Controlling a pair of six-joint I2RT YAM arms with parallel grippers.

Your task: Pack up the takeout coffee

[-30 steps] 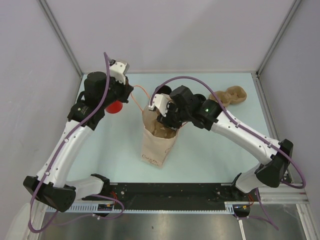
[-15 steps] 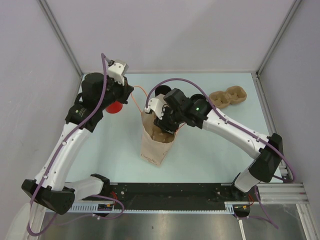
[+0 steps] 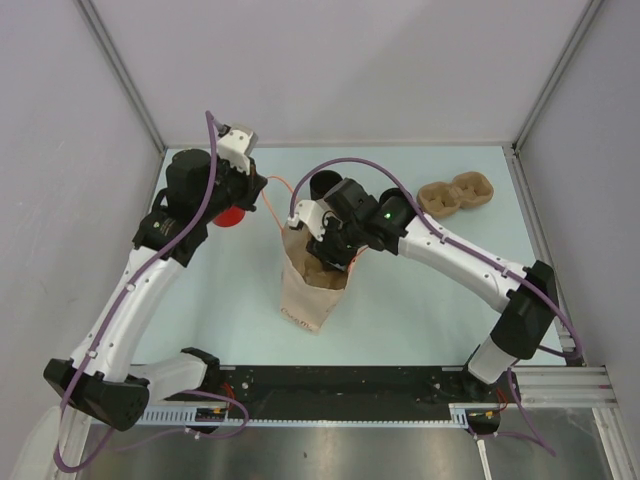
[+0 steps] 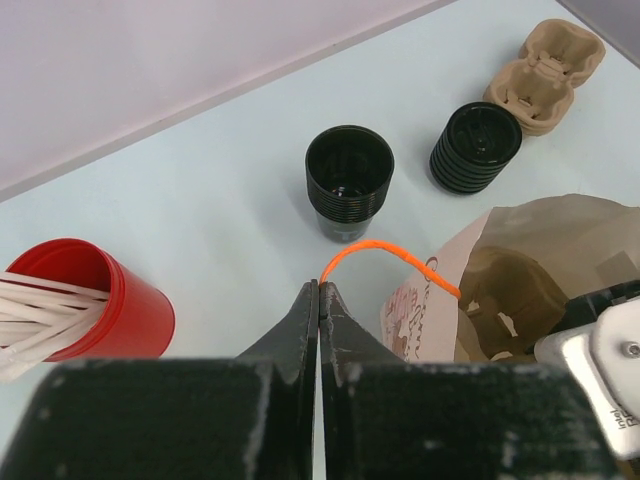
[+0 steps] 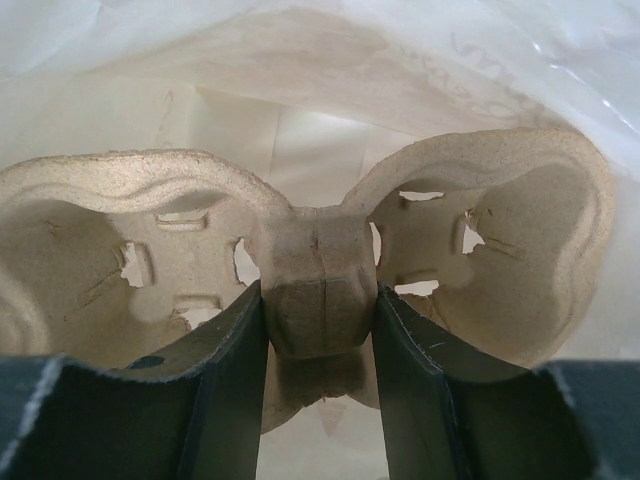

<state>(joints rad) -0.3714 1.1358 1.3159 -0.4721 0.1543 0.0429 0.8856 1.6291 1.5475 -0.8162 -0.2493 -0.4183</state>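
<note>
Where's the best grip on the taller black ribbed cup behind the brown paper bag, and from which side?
Probably from above: the taller black ribbed cup stands upright, mouth open, so one finger inside and one outside can pinch its far rim, clear of the brown paper bag.

Small round black takeout coffee cup (image 4: 348,185), upright, lidless, ribbed-sided, standing alone on the pale table (image 4: 200,200).

Overhead and close wrist views share the bag (image 3: 305,300).
</note>
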